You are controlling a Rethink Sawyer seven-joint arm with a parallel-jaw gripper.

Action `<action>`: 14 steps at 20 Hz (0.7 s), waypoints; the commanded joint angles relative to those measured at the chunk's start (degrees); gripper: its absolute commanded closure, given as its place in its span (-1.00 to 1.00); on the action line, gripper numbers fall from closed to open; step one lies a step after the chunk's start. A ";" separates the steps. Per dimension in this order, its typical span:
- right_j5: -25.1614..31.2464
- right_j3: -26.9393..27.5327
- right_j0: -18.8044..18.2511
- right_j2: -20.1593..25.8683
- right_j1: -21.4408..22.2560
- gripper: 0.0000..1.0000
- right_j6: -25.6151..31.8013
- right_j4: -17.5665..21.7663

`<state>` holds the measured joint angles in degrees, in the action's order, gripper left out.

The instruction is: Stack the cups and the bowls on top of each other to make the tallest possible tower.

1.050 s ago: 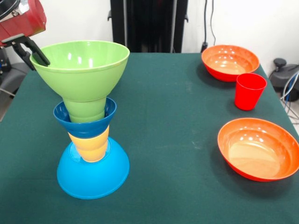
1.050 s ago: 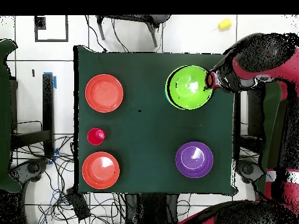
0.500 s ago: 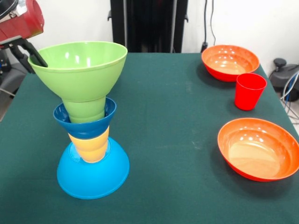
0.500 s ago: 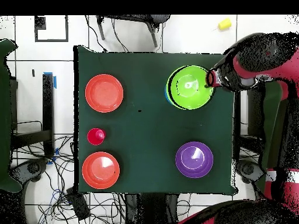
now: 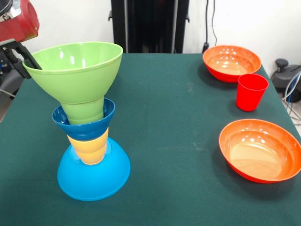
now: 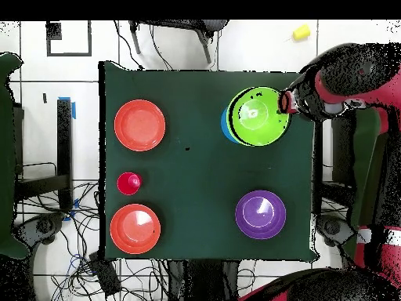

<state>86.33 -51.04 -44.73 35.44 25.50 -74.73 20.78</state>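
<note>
My claw (image 5: 23, 56) pinches the glossy green plastic bowl's (image 5: 75, 70) nine-o'clock rim atop the tower (image 5: 91, 136); next, release gently.

Tool (image 5: 26, 59) grips tilted green bowl (image 5: 75, 70) atop tower (image 5: 89, 141).

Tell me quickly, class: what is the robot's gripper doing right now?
Gripper: shut on the rim of the green bowl at the top of the tower.

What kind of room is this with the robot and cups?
Probably a robot lab: a red robot arm works at a green-covered table, loose cables trail over the tiled floor, and the plastic tower looks like a test.
</note>
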 commanded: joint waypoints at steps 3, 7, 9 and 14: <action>-5.34 -0.70 2.16 1.16 -3.26 1.00 4.94 0.42; -4.43 -0.88 2.32 1.12 -3.20 1.00 4.16 -0.11; -4.10 -0.91 2.44 1.00 -3.19 1.00 3.63 -0.27; -3.59 -0.08 2.69 1.09 -3.60 1.00 3.10 -0.65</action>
<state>86.21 -51.05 -44.65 35.44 25.49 -74.73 20.33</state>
